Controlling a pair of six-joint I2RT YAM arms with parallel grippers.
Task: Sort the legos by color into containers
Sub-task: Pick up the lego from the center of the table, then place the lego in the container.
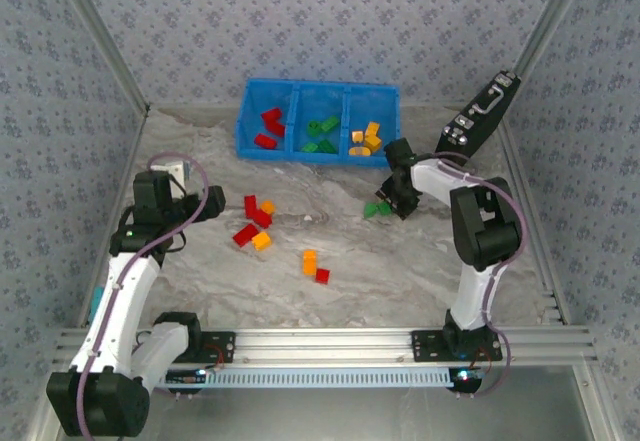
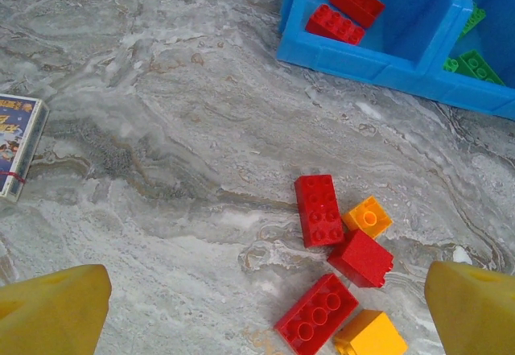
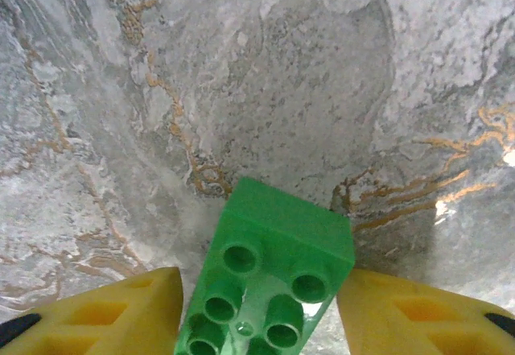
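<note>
The blue bin (image 1: 300,157) stands at the back with red legos (image 1: 270,127) in its left compartment, green ones (image 1: 321,133) in the middle and yellow ones (image 1: 366,141) on the right. My right gripper (image 3: 261,307) is low over the table just in front of the bin's right end, its yellow fingers (image 3: 121,315) closing in on both sides of a green lego (image 3: 282,226). My left gripper (image 2: 265,289) hangs open above the table on the left, with a cluster of red legos (image 2: 319,210) and orange-yellow legos (image 2: 368,216) lying below it toward its right finger.
An orange lego and a small red one (image 1: 313,264) lie mid-table. A black case (image 1: 482,111) leans at the back right. A small printed card (image 2: 18,142) rests at the left. Metal frame rails run along the near edge and sides.
</note>
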